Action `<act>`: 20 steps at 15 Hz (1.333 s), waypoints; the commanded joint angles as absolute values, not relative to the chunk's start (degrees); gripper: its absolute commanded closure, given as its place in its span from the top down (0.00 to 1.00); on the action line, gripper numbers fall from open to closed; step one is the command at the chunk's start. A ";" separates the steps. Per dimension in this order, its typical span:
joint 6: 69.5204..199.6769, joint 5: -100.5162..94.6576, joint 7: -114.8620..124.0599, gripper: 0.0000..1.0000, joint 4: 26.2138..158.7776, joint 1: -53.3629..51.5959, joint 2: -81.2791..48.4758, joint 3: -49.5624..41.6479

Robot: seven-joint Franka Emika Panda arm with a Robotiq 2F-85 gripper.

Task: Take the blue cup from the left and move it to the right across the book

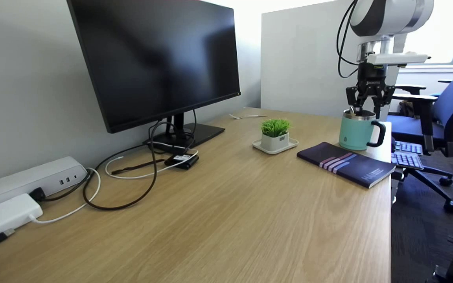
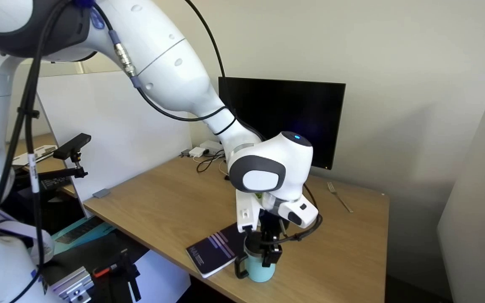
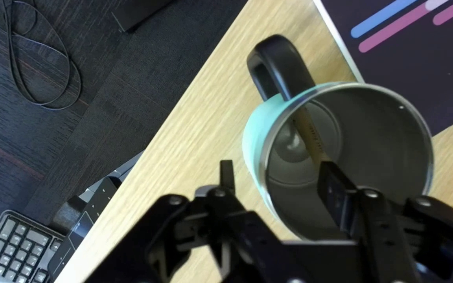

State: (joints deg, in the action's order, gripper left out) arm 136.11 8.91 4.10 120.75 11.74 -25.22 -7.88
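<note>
The blue cup, a teal mug with a metal rim and black handle, stands upright on the desk beside the book in both exterior views (image 1: 353, 131) (image 2: 260, 270) and the wrist view (image 3: 376, 129). A utensil (image 3: 309, 133) leans inside it. The dark book with light stripes lies flat in both exterior views (image 1: 340, 163) (image 2: 215, 250); its corner shows in the wrist view (image 3: 411, 67). My gripper (image 1: 367, 106) is at the cup's rim. In the wrist view my gripper (image 3: 275, 173) is open, one finger outside the wall, the other over the cup's opening.
A white pot with a green plant (image 1: 275, 139) sits on a small tray beyond the book. A monitor (image 1: 159, 59), loose cables (image 1: 153, 173) and a fork (image 2: 339, 198) are farther back. The desk's edge runs close to the cup; a blue chair (image 1: 452, 106) stands beyond.
</note>
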 commanded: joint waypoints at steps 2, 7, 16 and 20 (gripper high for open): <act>136.52 8.12 5.02 0.96 123.29 10.05 -18.94 -8.10; 134.35 5.91 8.17 1.00 124.88 7.07 -9.71 -8.00; 125.07 6.98 -5.67 1.00 135.28 0.48 7.49 -1.44; 124.43 6.54 -3.31 1.00 136.15 -0.85 8.11 -0.46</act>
